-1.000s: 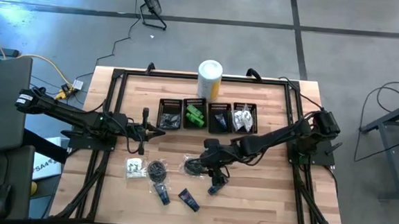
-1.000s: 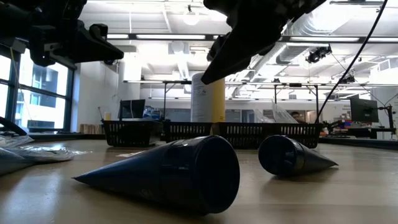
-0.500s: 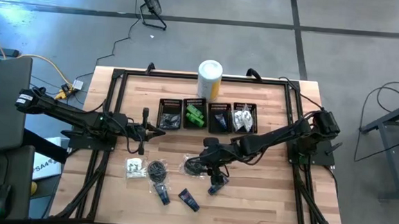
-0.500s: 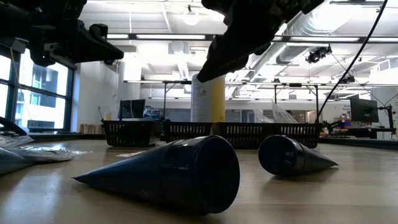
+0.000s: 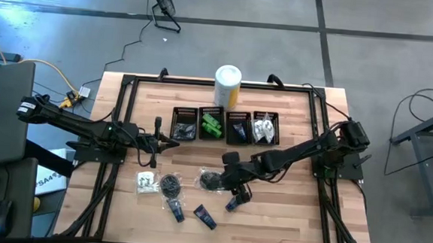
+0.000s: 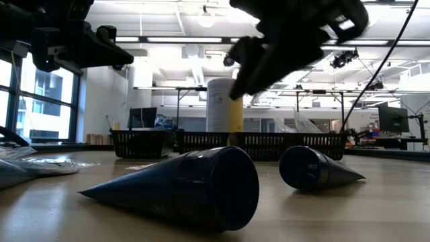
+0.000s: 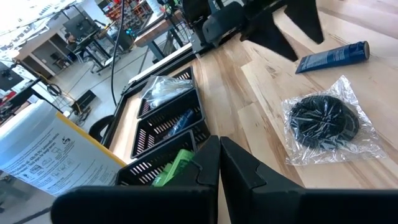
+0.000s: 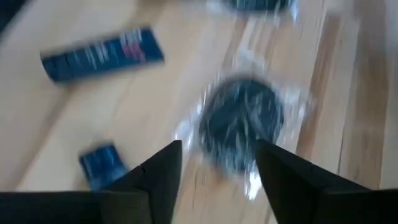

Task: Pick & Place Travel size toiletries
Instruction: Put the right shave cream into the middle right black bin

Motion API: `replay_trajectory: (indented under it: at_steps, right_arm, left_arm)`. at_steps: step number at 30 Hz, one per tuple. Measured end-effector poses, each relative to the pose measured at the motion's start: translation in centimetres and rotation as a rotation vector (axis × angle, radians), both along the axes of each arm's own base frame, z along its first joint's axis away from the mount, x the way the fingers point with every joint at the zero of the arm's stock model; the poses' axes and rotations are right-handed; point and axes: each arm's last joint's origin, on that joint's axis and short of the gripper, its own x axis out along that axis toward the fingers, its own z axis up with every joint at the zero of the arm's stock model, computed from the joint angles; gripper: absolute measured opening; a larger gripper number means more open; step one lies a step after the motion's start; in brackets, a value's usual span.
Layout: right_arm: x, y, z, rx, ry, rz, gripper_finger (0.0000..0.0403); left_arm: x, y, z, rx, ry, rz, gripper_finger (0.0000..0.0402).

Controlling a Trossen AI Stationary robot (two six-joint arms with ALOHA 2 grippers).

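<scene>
My right gripper (image 5: 226, 178) (image 8: 217, 168) is open and hovers above a black round bagged bundle (image 5: 211, 180) (image 8: 241, 124), which lies flat on the table between the fingers' line of sight. In the low view this gripper (image 6: 236, 86) is raised well above the table. A second bundle (image 5: 170, 183) and a white sachet (image 5: 146, 182) lie to the left. Three dark blue tubes (image 5: 175, 209) (image 5: 205, 216) (image 5: 232, 204) lie flat nearer the near edge. My left gripper (image 5: 171, 141) (image 7: 219, 163) is shut and waits by the leftmost bin, holding nothing.
Four black mesh bins (image 5: 185, 124) (image 5: 211, 126) (image 5: 238, 127) (image 5: 265, 129) stand in a row at mid-table, holding a green packet, a blue tube and clear sachets. The white-and-yellow canister (image 5: 228, 84) stands behind them. A black frame (image 5: 128, 82) runs round the table.
My right gripper has shifted a little toward the table's right edge and turned about its wrist above the bagged bundle, staying raised. Its wrist view is blurred by the motion. Nothing on the table has moved.
</scene>
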Motion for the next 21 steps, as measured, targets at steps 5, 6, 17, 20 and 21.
replay_trajectory:
  at_steps: [5,6,17,20,21]
  right_arm:
    - [-1.1,0.9,-0.6,0.014,0.103,-0.043,0.0249]
    - [-1.2,1.0,-0.6,0.018,0.120,-0.052,0.0259]
    - [-2.4,1.6,-1.2,0.037,0.249,-0.032,0.0301]
    - [-2.4,1.6,-1.2,0.041,0.245,-0.030,0.0296]
    - [-2.4,1.6,-1.1,0.043,0.244,-0.030,0.0295]
  left_arm:
    - [0.0,0.0,0.0,0.000,0.000,0.000,0.0008]
    - [0.0,0.0,0.0,0.000,0.000,0.000,0.0008]
    - [0.0,0.0,0.0,0.000,0.000,0.000,0.0008]
    - [0.0,0.0,0.0,0.000,0.000,0.000,0.0008]
    - [0.0,0.0,0.0,0.000,0.000,0.000,0.0008]
